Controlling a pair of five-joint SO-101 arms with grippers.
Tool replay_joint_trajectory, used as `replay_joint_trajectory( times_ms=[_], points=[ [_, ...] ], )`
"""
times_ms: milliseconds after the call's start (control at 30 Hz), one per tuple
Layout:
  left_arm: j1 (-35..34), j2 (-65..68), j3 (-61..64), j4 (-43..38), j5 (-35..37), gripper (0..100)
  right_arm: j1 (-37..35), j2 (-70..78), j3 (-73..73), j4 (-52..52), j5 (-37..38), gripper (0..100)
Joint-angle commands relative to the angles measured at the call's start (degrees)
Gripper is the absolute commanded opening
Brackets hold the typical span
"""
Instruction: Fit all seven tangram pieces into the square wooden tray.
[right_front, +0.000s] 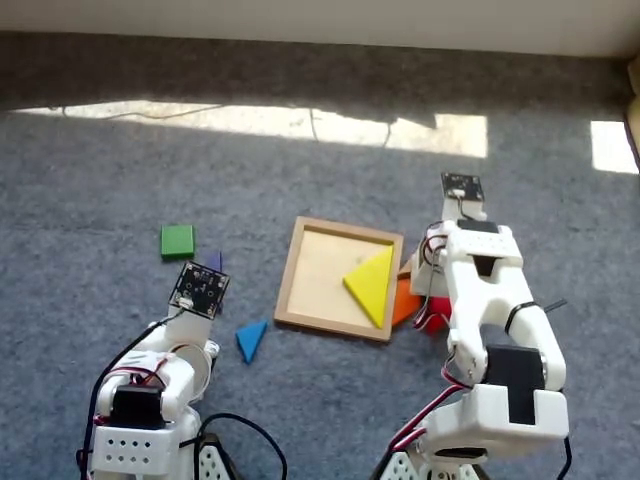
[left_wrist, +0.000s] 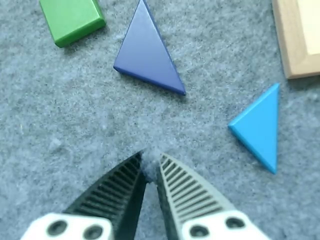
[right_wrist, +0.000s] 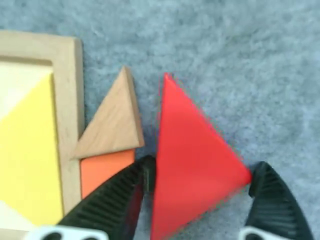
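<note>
Right fingers (right_wrist: 117, 197) straddle red triangle (right_wrist: 190, 160)

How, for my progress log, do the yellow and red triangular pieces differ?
The yellow triangular piece lies inside the square wooden tray; the red triangular piece lies outside it on grey carpet. The red one sits between the open fingers of the right pincer; the yellow one is untouched. Both are flat triangles.
</note>
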Motion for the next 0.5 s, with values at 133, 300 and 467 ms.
replay_joint_trajectory(
  times_ms=[133, 300, 467],
  points=[
    [-0.7, -0.7, 1.2, 0.2, 0.1, 1, -1.8, -0.9, 0.2, 0.5, 1.5, 20.2],
    [-0.7, -0.7, 1.2, 0.2, 0.1, 1, -1.6, -1.1, 0.2, 1.8, 3.7, 20.1],
    [-0.7, -0.7, 1.2, 0.2, 0.1, 1, -1.6, -6.1, 0.8, 3.3, 3.8, 20.1]
  ],
)
